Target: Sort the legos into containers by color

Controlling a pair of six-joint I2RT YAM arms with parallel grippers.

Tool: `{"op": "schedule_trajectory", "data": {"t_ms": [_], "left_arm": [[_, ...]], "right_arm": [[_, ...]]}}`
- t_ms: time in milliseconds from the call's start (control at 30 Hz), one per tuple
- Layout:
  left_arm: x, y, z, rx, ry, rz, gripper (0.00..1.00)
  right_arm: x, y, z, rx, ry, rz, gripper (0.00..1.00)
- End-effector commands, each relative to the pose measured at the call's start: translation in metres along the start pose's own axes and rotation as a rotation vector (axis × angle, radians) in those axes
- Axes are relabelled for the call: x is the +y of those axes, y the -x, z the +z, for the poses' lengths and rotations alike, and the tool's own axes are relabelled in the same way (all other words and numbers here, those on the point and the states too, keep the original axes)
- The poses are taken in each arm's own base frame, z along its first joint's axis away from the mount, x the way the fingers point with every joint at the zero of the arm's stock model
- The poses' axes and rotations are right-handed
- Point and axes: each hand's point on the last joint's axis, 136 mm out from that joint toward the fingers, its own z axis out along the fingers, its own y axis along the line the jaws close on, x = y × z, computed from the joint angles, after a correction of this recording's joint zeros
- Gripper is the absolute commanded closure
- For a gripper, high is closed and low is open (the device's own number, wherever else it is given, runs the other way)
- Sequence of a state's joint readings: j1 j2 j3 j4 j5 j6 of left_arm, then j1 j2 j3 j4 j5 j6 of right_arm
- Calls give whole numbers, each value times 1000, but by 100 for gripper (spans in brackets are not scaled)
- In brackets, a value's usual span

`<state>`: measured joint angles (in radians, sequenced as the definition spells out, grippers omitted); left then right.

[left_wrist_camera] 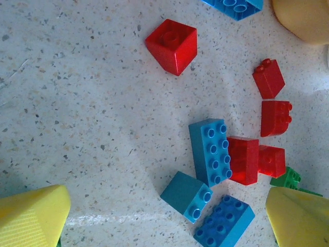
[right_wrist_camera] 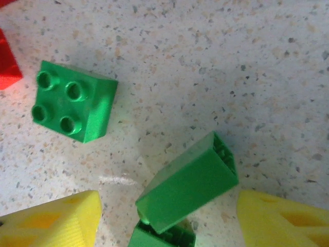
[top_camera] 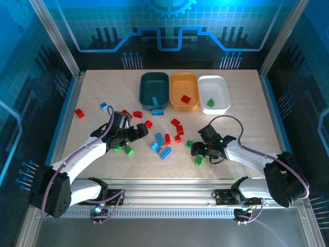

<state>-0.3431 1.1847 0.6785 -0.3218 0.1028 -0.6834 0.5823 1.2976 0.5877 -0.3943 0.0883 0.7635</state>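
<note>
**Inspection: both grippers open, most bricks loose on the table**

At the far left of the speckled table (top_camera: 247, 113) a red brick (top_camera: 79, 112) lies alone, with a small blue brick (top_camera: 104, 106) near it.

My left gripper (top_camera: 138, 136) hangs low, left of centre. Its yellow fingertips (left_wrist_camera: 31, 218) are spread wide with nothing between them. Ahead of it lie a red cube (left_wrist_camera: 172, 45) and a long blue brick (left_wrist_camera: 211, 152) touching a red block (left_wrist_camera: 243, 160). A dark blue brick (left_wrist_camera: 223, 224) lies just beside them.

Three tubs stand in a row at the back.
- The dark teal tub (top_camera: 145, 87) holds a blue piece (top_camera: 153, 99).
- The yellow-orange tub (top_camera: 177, 82) holds a red piece (top_camera: 185, 99).
- The white tub (top_camera: 221, 85) holds a green piece (top_camera: 210, 103).

My right gripper (top_camera: 202, 153) is down, right of centre. Its fingers (right_wrist_camera: 49, 224) stand apart on either side of a tilted green brick (right_wrist_camera: 187, 182) and are not closed on it. That brick rests on a second green brick (right_wrist_camera: 162, 237) at the frame's lower edge. A four-stud green brick (right_wrist_camera: 72, 100) sits apart on the table, up and to the left in the right wrist view.
</note>
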Motion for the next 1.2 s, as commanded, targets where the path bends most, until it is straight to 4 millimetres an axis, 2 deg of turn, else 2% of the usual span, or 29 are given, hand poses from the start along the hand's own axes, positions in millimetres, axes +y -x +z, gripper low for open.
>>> {"op": "schedule_trajectory", "data": {"t_ms": [0, 167, 267, 467, 533, 633, 733, 833, 900, 967, 1033, 1167], "left_arm": [[-13, 8, -6, -18, -34, -5, 1], [-10, 6, -7, -22, -30, -3, 1], [-4, 2, -5, -16, -20, -8, 1], [2, 0, -8, -24, 3, -3, 1], [2, 0, -10, -27, 7, 0, 1], [-1, 3, -13, -30, 0, 0, 1], [-9, 4, -11, -23, -32, -12, 1], [-19, 0, -3, 9, -65, -33, 1], [-28, -3, 1, 41, -62, -9, 1], [-36, -7, 5, 65, -58, 13, 1], [-47, -10, 7, 89, -74, 35, 1], [-57, -17, 15, 124, -75, 62, 1]], "right_arm": [[14, 15, 2, -28, 21, 16, 31], [14, 27, 7, -54, -19, -7, 39], [8, 34, 10, -65, -66, -15, 46], [0, 41, 13, -71, -132, -46, 72], [-1, 43, 9, -90, -135, -57, 77], [-1, 55, -9, -148, -138, -70, 79], [-1, 84, -40, -250, -155, -79, 80], [-9, 126, -66, -351, -163, -42, 80], [-17, 164, -79, -409, -147, 9, 80], [-28, 195, -79, -420, -148, 47, 80], [-41, 224, -72, -411, -158, 77, 80], [-63, 270, -43, -363, -155, 146, 80]]}}
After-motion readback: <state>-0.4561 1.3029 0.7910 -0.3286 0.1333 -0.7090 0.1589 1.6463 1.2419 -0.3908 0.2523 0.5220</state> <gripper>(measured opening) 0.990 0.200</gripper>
